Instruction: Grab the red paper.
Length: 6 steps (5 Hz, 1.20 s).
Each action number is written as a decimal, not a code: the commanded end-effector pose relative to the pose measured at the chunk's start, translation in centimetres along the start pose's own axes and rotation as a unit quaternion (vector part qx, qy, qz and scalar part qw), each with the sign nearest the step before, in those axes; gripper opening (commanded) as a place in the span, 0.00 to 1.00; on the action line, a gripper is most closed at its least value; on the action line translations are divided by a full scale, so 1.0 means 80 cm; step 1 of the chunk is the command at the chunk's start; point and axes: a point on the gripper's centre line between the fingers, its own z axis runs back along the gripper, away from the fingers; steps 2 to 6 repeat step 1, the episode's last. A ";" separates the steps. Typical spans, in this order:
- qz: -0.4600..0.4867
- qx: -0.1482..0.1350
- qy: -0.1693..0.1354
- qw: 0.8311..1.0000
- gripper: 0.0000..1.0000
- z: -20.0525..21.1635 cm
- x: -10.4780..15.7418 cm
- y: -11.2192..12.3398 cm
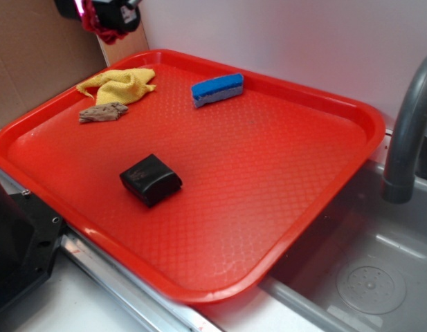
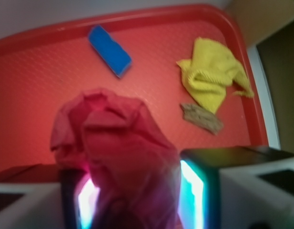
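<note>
Paper (image 2: pixel 116 152) pinched between tool (image 2: pixel 132 200) fingers, bulging forward past the tips. Raised high over tray (image 1: pixel 324 173), far-left corner, above cloth (image 1: pixel 120 84).

White wall (image 1: pixel 289 41) behind, brown cardboard panel (image 1: pixel 26 55) left, grey sink basin (image 1: pixel 365 277), grey faucet (image 1: pixel 407 131) right

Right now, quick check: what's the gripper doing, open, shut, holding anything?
Gripper: shut on the red paper, the wad clamped between its fingers and lifted above the red tray.
</note>
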 end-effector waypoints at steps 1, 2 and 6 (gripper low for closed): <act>-0.004 0.013 -0.023 1.000 0.00 0.019 -0.006 0.009; -0.004 0.013 -0.023 1.000 0.00 0.019 -0.006 0.009; -0.004 0.013 -0.023 1.000 0.00 0.019 -0.006 0.009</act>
